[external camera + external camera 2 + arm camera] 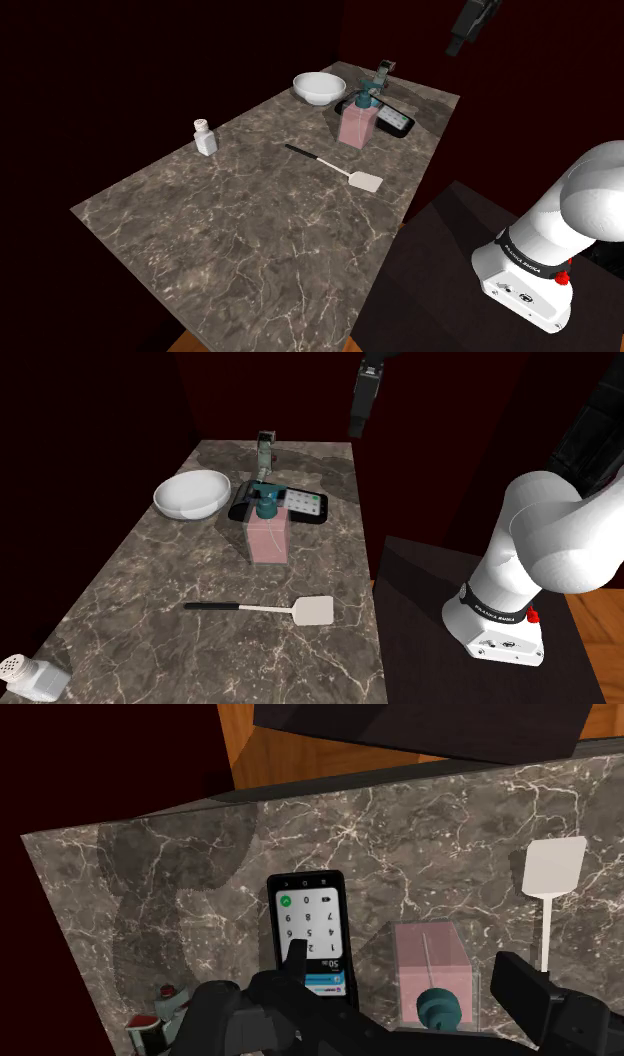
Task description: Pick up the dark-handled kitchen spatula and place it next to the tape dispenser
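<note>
The spatula [332, 165] lies flat near the middle of the marble table, its thin dark handle [215, 606] pointing away from its white blade [313, 612]. The blade [553, 866] also appears in the wrist view, beyond the right finger. The tape dispenser [381, 73] stands at the table's far end, behind a pink soap dispenser [358, 122]; in the second exterior view the tape dispenser [265, 450] is near the back edge. My gripper [464, 35] hangs high above that far end, well off the table [358, 414]. Its fingers [296, 960] stand apart with nothing between them.
A white bowl [318, 87] sits at the far end toward the shoulder view's left. A dark phone-like keypad [392, 118] lies beside the soap dispenser [435, 974]. A small white shaker [205, 137] stands near the table's left edge. Dark red walls close the far corner.
</note>
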You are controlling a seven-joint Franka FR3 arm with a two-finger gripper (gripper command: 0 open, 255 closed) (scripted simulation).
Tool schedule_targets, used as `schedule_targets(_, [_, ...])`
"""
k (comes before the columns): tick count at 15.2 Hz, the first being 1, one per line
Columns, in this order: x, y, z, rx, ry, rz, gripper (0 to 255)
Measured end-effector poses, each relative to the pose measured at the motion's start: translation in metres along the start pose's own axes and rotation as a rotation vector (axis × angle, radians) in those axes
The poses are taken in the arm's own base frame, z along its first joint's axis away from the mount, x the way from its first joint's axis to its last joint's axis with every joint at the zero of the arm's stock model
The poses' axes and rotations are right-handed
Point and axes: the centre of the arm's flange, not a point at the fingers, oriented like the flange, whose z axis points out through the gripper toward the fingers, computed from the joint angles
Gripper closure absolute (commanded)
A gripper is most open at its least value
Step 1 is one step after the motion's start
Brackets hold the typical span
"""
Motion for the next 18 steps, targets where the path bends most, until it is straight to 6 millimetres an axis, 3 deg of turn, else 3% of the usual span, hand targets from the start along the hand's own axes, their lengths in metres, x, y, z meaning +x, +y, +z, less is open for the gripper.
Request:
schedule_targets(4, [0.009,-0.013,0.020,0.012,-0.005,-0.013,0])
schedule_targets(18, [0.077,-0.129,0.142,0.089,-0.035,-0.101,0])
